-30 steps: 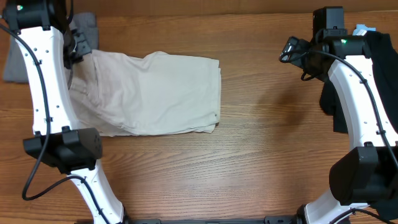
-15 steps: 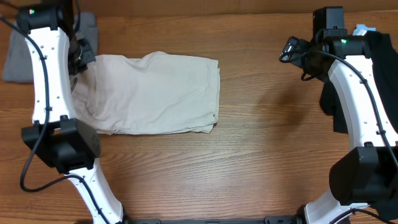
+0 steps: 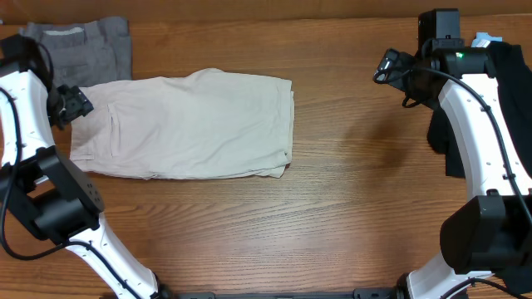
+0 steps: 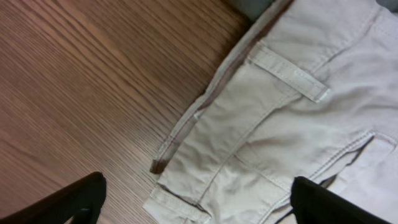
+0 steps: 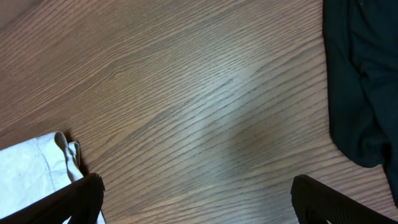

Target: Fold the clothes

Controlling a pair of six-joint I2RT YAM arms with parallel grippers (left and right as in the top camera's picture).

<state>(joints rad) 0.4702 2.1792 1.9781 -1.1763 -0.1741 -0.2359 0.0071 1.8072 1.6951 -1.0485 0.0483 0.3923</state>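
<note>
The cream-beige shorts (image 3: 191, 124) lie spread flat on the table (image 3: 349, 208), waistband to the left. My left gripper (image 3: 71, 106) hovers open at the waistband's left edge, holding nothing. In the left wrist view the shorts (image 4: 298, 124) show a belt loop and seams, and the left gripper (image 4: 199, 200) spans the waistband corner without touching it. My right gripper (image 3: 391, 66) is open over bare wood at the back right. Beneath the right gripper (image 5: 199, 200) there is only tabletop, with a corner of the shorts (image 5: 31, 171) at the left.
Grey shorts (image 3: 91, 48) lie at the back left, just behind the cream pair. A black garment (image 3: 509, 100) with a blue tag (image 3: 486, 39) lies along the right edge, under the right arm; the black garment (image 5: 367, 81) fills the right wrist view's right side.
My left gripper has opened and let go of the shorts' waistband end. The left arm swung out to the left, so the shorts now lie flat and the grey shorts are uncovered.
</note>
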